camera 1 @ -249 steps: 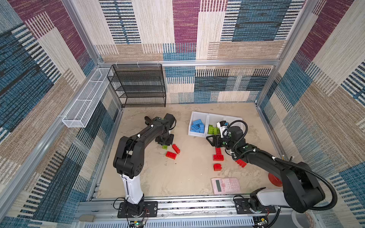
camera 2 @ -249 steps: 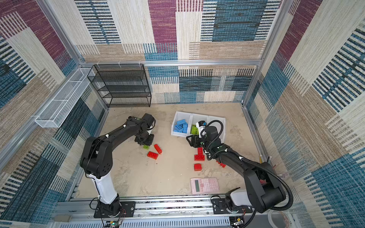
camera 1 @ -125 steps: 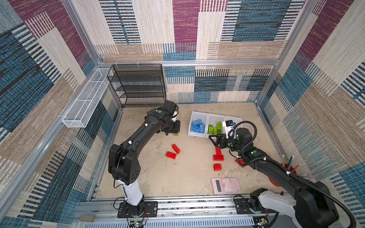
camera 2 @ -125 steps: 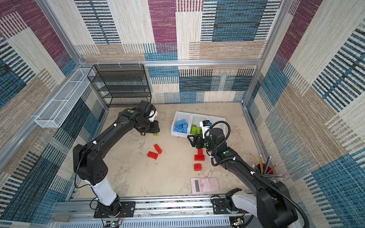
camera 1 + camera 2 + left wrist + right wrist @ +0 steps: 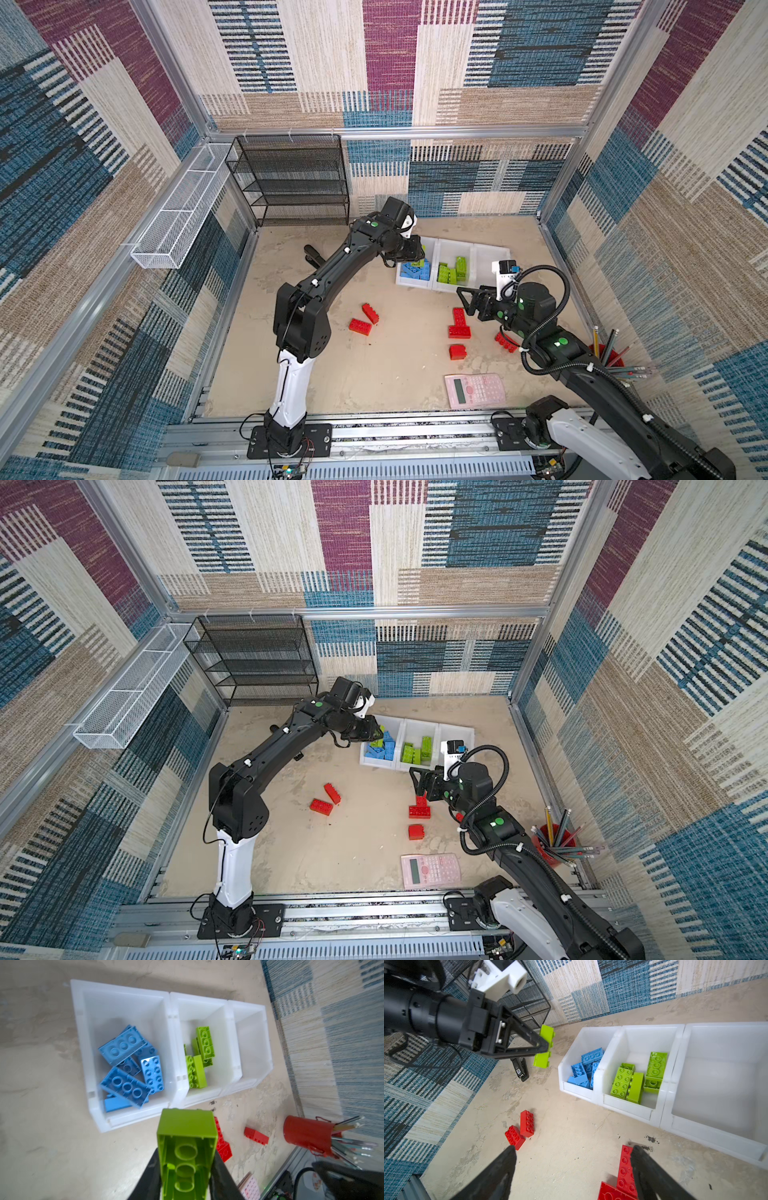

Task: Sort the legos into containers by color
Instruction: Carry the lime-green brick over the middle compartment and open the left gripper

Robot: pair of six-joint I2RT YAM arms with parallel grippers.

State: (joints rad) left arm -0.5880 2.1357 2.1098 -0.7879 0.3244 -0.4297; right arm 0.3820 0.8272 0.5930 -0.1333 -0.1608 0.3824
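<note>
My left gripper (image 5: pixel 186 1157) is shut on a lime green brick (image 5: pixel 187 1142), held in the air above the left bin (image 5: pixel 577 1043). The gripper (image 5: pixel 412 249) and brick (image 5: pixel 544 1047) also show from above and from the right wrist. Three white bins stand in a row: one (image 5: pixel 79 1022) holds several blue bricks (image 5: pixel 126 1057), the middle one (image 5: pixel 199 999) green bricks (image 5: pixel 197 1064), and the last (image 5: pixel 253 1043) is empty. Several red bricks (image 5: pixel 370 313) (image 5: pixel 459 324) lie on the floor. My right gripper (image 5: pixel 573 1148) (image 5: pixel 464 302) is open, with nothing between its fingers, low over a long red brick (image 5: pixel 625 1167).
A pink calculator (image 5: pixel 475 390) lies near the front rail. A red cup of pencils (image 5: pixel 609 357) stands at the right wall. A black stapler (image 5: pixel 520 1069) lies left of the bins. The black mesh rack (image 5: pixel 291 183) and white wire basket (image 5: pixel 183 216) are at the back left.
The left gripper has lifted the green brick off the floor and carried it right, up to the bins. The right gripper has moved a little to the right.
</note>
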